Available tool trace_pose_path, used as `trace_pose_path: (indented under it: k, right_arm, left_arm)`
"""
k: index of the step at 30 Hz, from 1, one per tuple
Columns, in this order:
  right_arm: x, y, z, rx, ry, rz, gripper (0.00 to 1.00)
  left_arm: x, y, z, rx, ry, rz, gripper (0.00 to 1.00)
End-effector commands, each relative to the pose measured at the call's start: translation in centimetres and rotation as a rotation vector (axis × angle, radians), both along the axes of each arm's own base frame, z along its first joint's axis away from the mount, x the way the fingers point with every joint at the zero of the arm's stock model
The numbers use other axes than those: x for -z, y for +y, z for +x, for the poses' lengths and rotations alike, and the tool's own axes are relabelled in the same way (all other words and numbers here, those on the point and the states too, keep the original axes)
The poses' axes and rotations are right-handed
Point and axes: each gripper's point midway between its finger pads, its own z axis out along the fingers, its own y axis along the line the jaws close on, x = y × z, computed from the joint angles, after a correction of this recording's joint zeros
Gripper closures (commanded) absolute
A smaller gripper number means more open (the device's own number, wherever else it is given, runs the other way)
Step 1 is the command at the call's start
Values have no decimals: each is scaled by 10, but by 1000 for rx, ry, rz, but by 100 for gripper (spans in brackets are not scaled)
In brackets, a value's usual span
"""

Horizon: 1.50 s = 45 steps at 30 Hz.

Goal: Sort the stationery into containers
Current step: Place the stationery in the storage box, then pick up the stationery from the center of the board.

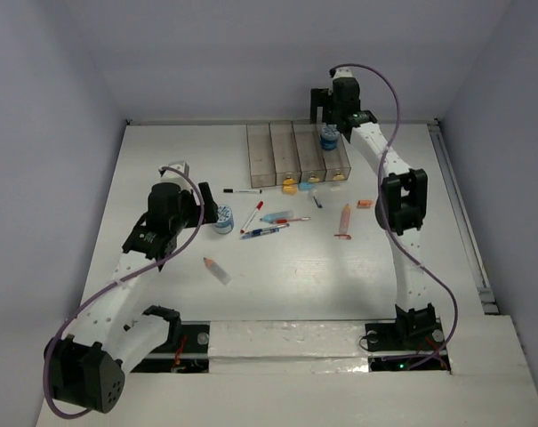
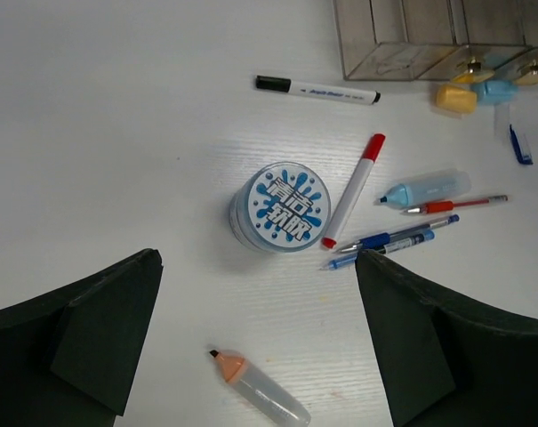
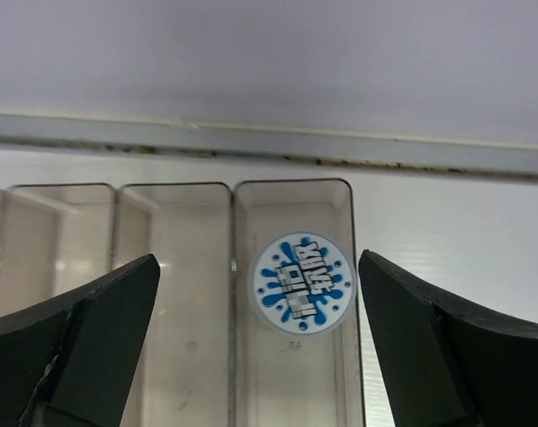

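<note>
Now both stand open: right tool (image 3: 258, 262) over binned roll (image 3: 302, 283), left tool (image 2: 258, 258) over loose roll (image 2: 280, 207).

white wood-grain table (image 1: 295, 276), plain pale lavender walls (image 1: 251, 53) at far, left and right edges, metal rail (image 1: 464, 222) along right edge, even diffuse light, soft shadows

Bright, even light from overhead, white table (image 1: 180, 151) mildly glaring. Soft shadow hugs the roll (image 2: 280, 206) on its left. Both wrist views sharp at centre; dark fingers (image 2: 91, 329) loom blurry at the bottom corners.
</note>
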Motion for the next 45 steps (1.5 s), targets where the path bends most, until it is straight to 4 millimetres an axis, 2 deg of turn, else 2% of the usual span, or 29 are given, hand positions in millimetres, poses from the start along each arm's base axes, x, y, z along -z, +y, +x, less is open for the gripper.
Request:
trace_pose_path:
  k: [1, 2, 4, 5, 7, 8, 9, 11, 12, 13, 16, 18, 19, 20, 22, 24, 29, 32, 33, 34, 35, 36, 38, 39, 40, 42, 43, 44, 45]
  right_arm:
    - [-84, 17, -12, -67, -139, 106, 0]
    - [-109, 18, -26, -81, -158, 146, 0]
    - [-118, 20, -46, -98, -152, 190, 0]
    - [-112, 19, -74, -107, -111, 233, 0]
    - [-119, 21, -99, -131, -136, 296, 0]
    - [-109, 33, -132, -158, -103, 324, 0]
    - [-114, 38, -142, -174, -126, 341, 0]
    - [-111, 48, -165, -199, -112, 358, 0]
    - [-112, 59, -179, -230, -104, 366, 0]
    - [-115, 59, -194, -243, -101, 373, 0]
    - [-126, 66, -229, -301, -107, 402, 0]
    - [-132, 62, -243, -316, -120, 410, 0]
    - [-125, 59, -250, -316, -109, 402, 0]
    - [-139, 55, -259, -322, -144, 404, 0]
    - [-139, 46, -267, -310, -150, 371, 0]
    - [-143, 40, -277, -308, -162, 365, 0]
    - [-142, 47, -293, -357, -160, 434, 0]
    - [-132, 47, -298, -359, -138, 443, 0]
    - [-129, 47, -302, -361, -131, 454, 0]
    - [-128, 48, -304, -366, -131, 458, 0]
    - [-127, 48, -306, -370, -126, 463, 0]
    - [-125, 48, -309, -373, -123, 466, 0]
    - [-125, 45, -315, -374, -127, 470, 0]
    - [-126, 44, -317, -370, -130, 473, 0]
    - [-128, 42, -319, -369, -138, 476, 0]
    - [-132, 38, -327, -365, -154, 486, 0]
    - [-132, 37, -330, -361, -159, 489, 0]
    - [-135, 33, -335, -354, -172, 497, 0]
    - [-135, 31, -338, -349, -178, 500, 0]
  left_arm:
    - [-6, -15, 6, 67, 10, -38, 11]
    - [0, -17, 7, 75, 31, -40, 12]
    - [5, -25, 6, 107, 53, -63, 13]
    - [5, -28, 7, 118, 55, -75, 13]
    - [12, -39, 8, 154, 89, -83, 13]
    - [14, -41, 8, 153, 101, -76, 13]
    - [22, -42, 11, 139, 130, -51, 13]
    - [22, -53, 14, 158, 147, -18, 12]
    - [32, -57, 16, 158, 182, 4, 12]
    - [28, -56, 22, 143, 177, 22, 12]
    - [43, -44, 33, 64, 217, 103, 11]
    - [57, -37, 38, 32, 249, 151, 11]
    - [62, -36, 38, 31, 268, 164, 11]
    - [67, -35, 39, 27, 290, 176, 11]
    - [83, -29, 39, 3, 334, 215, 11]
    - [89, -25, 39, -17, 352, 237, 12]
    - [90, -34, 45, 2, 348, 200, 21]
    - [94, -37, 48, 0, 353, 210, 31]
    - [97, -36, 49, -5, 360, 219, 46]
    - [96, -36, 50, -8, 358, 220, 54]
    - [95, -37, 51, -9, 355, 218, 62]
    - [92, -36, 53, -15, 347, 217, 75]
    - [84, -39, 55, -15, 331, 217, 85]
    - [75, -42, 57, -16, 310, 219, 93]
    - [64, -45, 60, -16, 287, 221, 95]
    - [22, -57, 70, -9, 210, 196, 98]
    - [5, -71, 72, 19, 175, 181, 98]
    - [-31, -83, 82, 31, 105, 142, 98]
    - [-48, -95, 85, 56, 75, 114, 98]
